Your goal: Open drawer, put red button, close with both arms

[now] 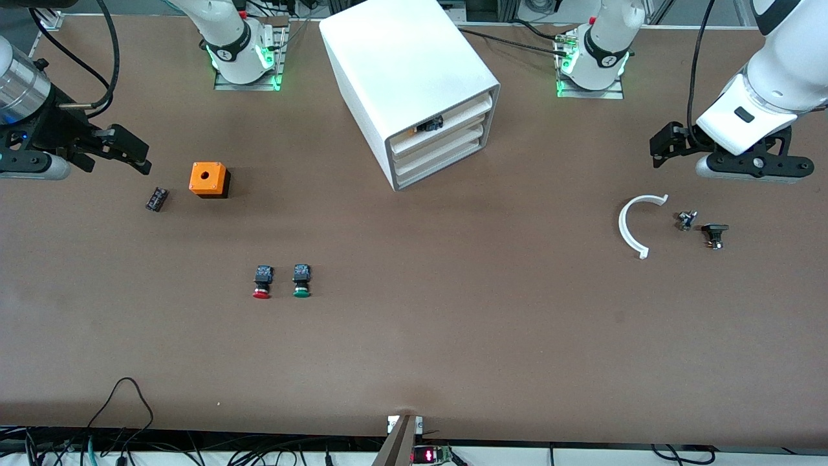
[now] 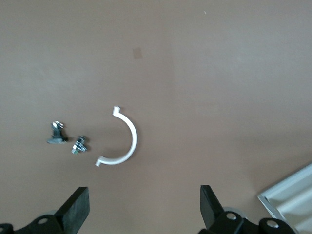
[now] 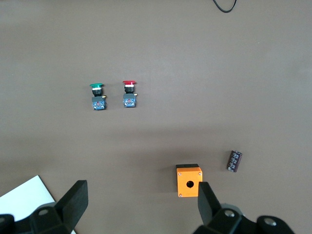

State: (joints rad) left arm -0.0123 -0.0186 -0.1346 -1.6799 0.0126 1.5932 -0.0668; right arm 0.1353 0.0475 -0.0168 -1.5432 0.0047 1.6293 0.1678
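the brown surface [image 1: 414, 336] carries a large white cabinet [image 1: 401, 71] near the arm bases, its three drawer fronts facing about 5 o'clock in the front view. the red button [image 1: 262, 282] and the green button [image 1: 301, 281] lie side by side, caps toward the front camera, at about 7 o'clock from the cabinet. an orange box [image 1: 209, 179] with a round hole sits at 11 o'clock from the buttons, a small black cylinder [image 1: 156, 199] just beside it toward the right arm's end. toward the left arm's end lie a white half-ring [image 1: 629, 226], a small metal fitting [image 1: 686, 220] and a black part [image 1: 715, 234].
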